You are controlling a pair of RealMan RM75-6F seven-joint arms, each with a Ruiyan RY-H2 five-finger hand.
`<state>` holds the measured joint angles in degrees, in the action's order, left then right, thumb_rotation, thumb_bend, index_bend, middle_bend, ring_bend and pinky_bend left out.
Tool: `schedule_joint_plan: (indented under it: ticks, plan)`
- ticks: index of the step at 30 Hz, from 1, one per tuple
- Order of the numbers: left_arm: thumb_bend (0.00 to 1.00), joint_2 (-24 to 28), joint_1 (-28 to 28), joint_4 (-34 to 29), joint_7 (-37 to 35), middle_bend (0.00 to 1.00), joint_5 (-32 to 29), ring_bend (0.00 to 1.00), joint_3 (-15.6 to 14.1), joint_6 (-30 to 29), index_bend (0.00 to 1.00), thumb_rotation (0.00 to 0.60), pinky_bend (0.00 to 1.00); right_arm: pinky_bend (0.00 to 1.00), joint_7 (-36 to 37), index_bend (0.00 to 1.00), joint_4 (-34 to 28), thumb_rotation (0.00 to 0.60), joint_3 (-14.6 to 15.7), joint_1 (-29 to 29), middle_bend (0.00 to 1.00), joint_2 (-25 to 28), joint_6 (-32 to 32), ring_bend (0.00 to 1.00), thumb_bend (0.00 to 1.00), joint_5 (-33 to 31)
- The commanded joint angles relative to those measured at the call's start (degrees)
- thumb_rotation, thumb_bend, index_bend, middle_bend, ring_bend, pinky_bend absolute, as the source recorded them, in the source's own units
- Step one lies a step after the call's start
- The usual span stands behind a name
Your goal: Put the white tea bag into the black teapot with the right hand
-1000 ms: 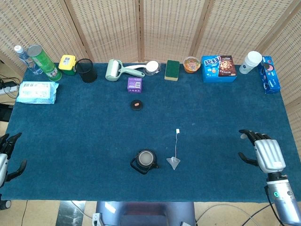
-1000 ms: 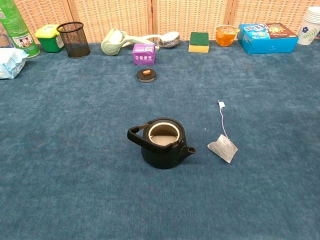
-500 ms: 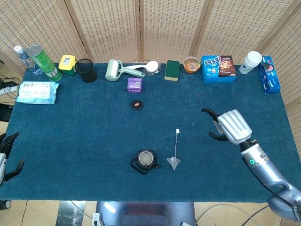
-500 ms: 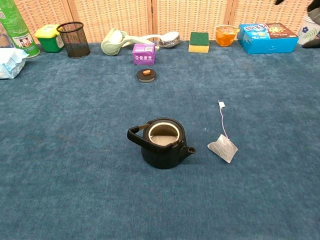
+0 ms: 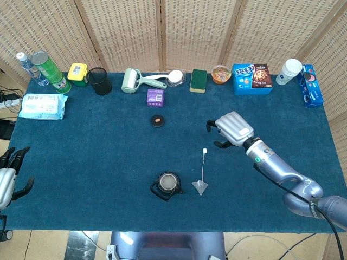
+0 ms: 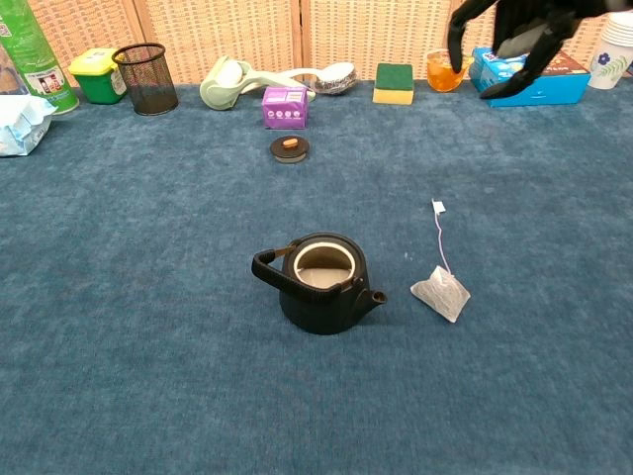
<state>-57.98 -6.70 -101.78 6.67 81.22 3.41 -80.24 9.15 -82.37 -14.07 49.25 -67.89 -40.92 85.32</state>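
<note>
The white tea bag (image 5: 200, 187) (image 6: 440, 293) lies on the blue cloth just right of the black teapot (image 5: 167, 185) (image 6: 321, 282), its string running back to a small paper tag (image 5: 205, 151) (image 6: 437, 207). The teapot stands upright with no lid on. My right hand (image 5: 232, 129) (image 6: 514, 40) hovers open, fingers spread and pointing down, above the cloth behind and to the right of the tag, holding nothing. My left hand (image 5: 10, 174) hangs open at the table's left edge, far from both.
The teapot lid (image 5: 158, 121) (image 6: 289, 147) lies behind the pot. Along the back edge stand a mesh cup (image 5: 100, 80), lint roller (image 5: 133, 80), purple box (image 5: 155, 97), sponge (image 5: 198, 80), blue snack box (image 5: 252, 79) and paper cups (image 5: 289, 71). A wipes pack (image 5: 42, 106) lies left.
My right hand has swept from the table's front right corner leftward and back, now hovering near the tea bag's tag. The tea bag and teapot have not moved.
</note>
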Motion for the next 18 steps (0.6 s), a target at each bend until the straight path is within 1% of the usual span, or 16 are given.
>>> schedule_joint_plan:
  ticks: [1, 5, 9, 18]
  plan:
    - [0.45, -0.02, -0.91, 0.27, 0.27, 0.14, -0.34, 0.00, 0.43, 1.03, 0.03, 0.600, 0.12, 1.00, -0.43, 0.45, 3.08, 0.600, 0.38, 3.90, 1.00, -4.06, 6.03, 1.00, 0.34, -3.27]
    - [0.45, 0.20, -1.68, 0.33, 0.31, 0.14, -0.57, 0.00, 0.63, 1.94, 0.03, 0.600, 0.12, 1.00, -2.27, 0.45, 5.07, 0.600, 0.83, 6.34, 1.00, -6.90, 8.99, 1.00, 0.34, -5.70]
    - [0.45, 0.44, -2.25, 0.54, 0.19, 0.14, -0.80, 0.00, 0.87, 2.48, 0.04, 0.600, 0.12, 1.00, -3.77, 0.44, 6.28, 0.600, 1.29, 7.77, 1.00, -8.78, 10.61, 1.00, 0.34, -7.79]
    - [0.45, 0.74, -3.44, 1.34, -0.76, 0.14, -1.41, 0.00, 1.26, 3.85, 0.03, 0.600, 0.12, 1.00, -7.36, 0.42, 10.46, 0.600, 3.15, 9.21, 1.00, -12.84, 12.57, 1.00, 0.34, -12.32]
